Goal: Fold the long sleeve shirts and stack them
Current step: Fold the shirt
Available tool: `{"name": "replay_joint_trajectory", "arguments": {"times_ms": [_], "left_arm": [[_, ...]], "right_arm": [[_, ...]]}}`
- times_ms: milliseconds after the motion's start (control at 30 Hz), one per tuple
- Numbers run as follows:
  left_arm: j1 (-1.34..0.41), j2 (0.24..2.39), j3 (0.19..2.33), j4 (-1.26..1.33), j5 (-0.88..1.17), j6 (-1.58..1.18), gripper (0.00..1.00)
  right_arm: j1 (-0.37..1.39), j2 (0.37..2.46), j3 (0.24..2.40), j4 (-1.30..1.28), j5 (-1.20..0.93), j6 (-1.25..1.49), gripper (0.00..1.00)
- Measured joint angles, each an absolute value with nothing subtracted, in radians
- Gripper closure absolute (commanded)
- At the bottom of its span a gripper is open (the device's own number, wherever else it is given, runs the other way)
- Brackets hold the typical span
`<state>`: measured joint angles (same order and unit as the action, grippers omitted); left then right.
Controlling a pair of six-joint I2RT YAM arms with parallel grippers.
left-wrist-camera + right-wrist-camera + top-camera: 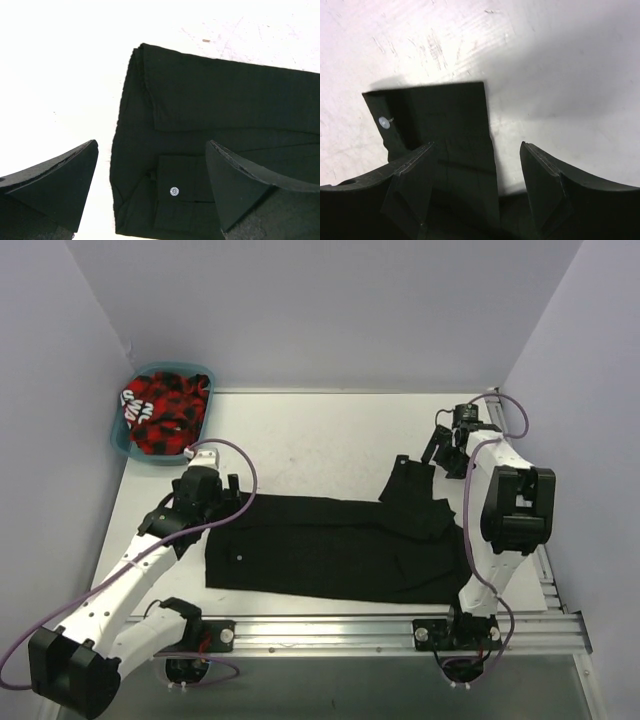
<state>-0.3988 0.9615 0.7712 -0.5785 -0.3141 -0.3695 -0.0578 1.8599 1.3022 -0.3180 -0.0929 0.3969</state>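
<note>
1. Shirt [330, 550]: black, folded into a long band, flat on the table [320, 435] near its front edge.
2. Cuff [450, 115]: juts from the band's right end toward the far side.
3. Left gripper [151, 145]: jaws wide apart above the band's left end, holding nothing.
4. Right gripper [477, 145]: jaws apart above the cuff, holding nothing.
5. Basket [120, 438]: far left corner, contains red-and-black cloth [165, 410].

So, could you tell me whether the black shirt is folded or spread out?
Partly folded: the black shirt lies as a long band, layers doubled at its left end, but one sleeve sticks out toward the far right.
</note>
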Motion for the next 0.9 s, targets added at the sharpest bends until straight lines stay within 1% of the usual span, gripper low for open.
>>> {"name": "replay_joint_trajectory", "arguments": {"times_ms": [300, 367, 433, 533, 733, 833, 867, 900], "left_arm": [[-0.384, 0.929, 0.768, -0.572, -0.342, -0.357, 0.03], [-0.382, 0.929, 0.767, -0.572, -0.343, -0.357, 0.03], [-0.382, 0.929, 0.764, -0.572, -0.344, -0.356, 0.03], [-0.382, 0.927, 0.763, -0.572, -0.344, -0.356, 0.03], [-0.378, 0.922, 0.762, -0.572, -0.344, -0.356, 0.03], [-0.377, 0.922, 0.760, -0.572, -0.344, -0.356, 0.03], [-0.377, 0.922, 0.760, -0.572, -0.344, -0.356, 0.03], [-0.377, 0.921, 0.760, -0.571, -0.344, -0.356, 0.03]], "right_arm": [[-0.058, 2.026, 1.428, -0.305, -0.138, 0.345, 0.34], [-0.057, 2.061, 1.461, -0.325, -0.139, 0.339, 0.35], [-0.049, 2.078, 1.496, -0.340, -0.136, 0.338, 0.39], [-0.039, 2.099, 1.522, -0.368, -0.124, 0.339, 0.41], [-0.006, 2.128, 1.571, -0.425, -0.069, 0.338, 0.43], [0.019, 2.138, 1.585, -0.453, -0.026, 0.330, 0.58], [0.027, 2.140, 1.589, -0.461, -0.017, 0.327, 0.61], [0.031, 2.141, 1.592, -0.470, -0.010, 0.327, 0.69]]}}
